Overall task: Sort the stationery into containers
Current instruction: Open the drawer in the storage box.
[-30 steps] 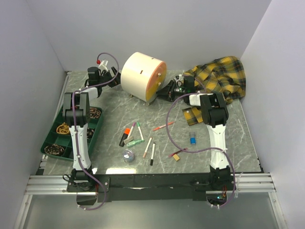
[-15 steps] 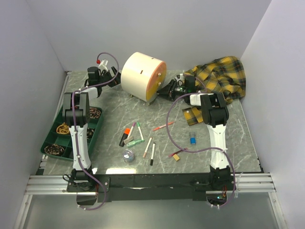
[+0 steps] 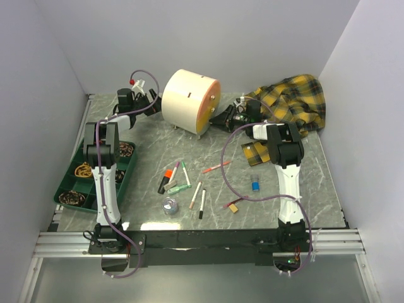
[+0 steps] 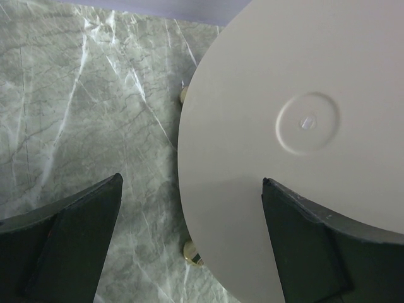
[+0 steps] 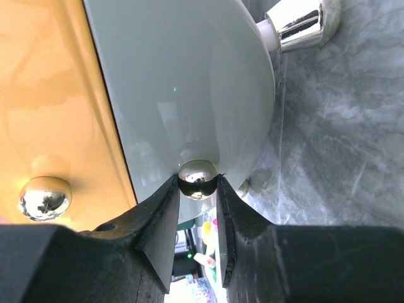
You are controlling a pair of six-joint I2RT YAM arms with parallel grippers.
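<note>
The right gripper [image 5: 197, 187] pinches 1 small shiny knob [image 5: 197, 177] on the pale drawer [image 5: 183, 82] of the cream, round-topped cabinet [image 3: 189, 100]. The left gripper [image 4: 190, 184] gapes wide, holding nothing.

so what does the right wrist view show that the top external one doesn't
Only the right wrist view: the right pincer pinching a small shiny knob on a pale drawer front, a second knob on the orange drawer beside it, and a chrome foot.
Only the top external view: the orange-capped marker, tape roll, loose pens, green tray and yellow plaid cloth.
Both: the cream cabinet and the grey marbled tabletop.
</note>
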